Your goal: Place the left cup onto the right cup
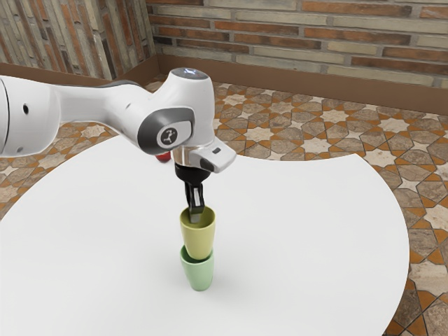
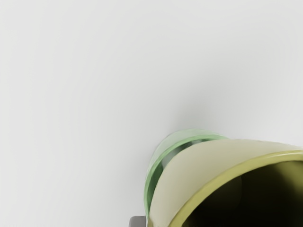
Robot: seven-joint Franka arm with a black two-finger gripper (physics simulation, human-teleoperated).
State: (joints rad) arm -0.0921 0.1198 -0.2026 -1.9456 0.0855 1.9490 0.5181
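Standing over the stack, the gripper [image 1: 195,204] pinches the yellow cup [image 1: 198,234] at its rim.

From where I stand, the two black fingers are drawn nearly together on the cup's wall at its twelve o'clock edge, one inside and one outside. The yellow cup sits upright, its base nested in the mouth of the green cup [image 1: 197,273], which stands on the white table [image 1: 315,224] toward the six o'clock side. A small red thing [image 1: 163,157] peeks out behind the arm, at eleven o'clock from the cups. Under the hand, the green rim [image 2: 158,158] rings the yellow cup.
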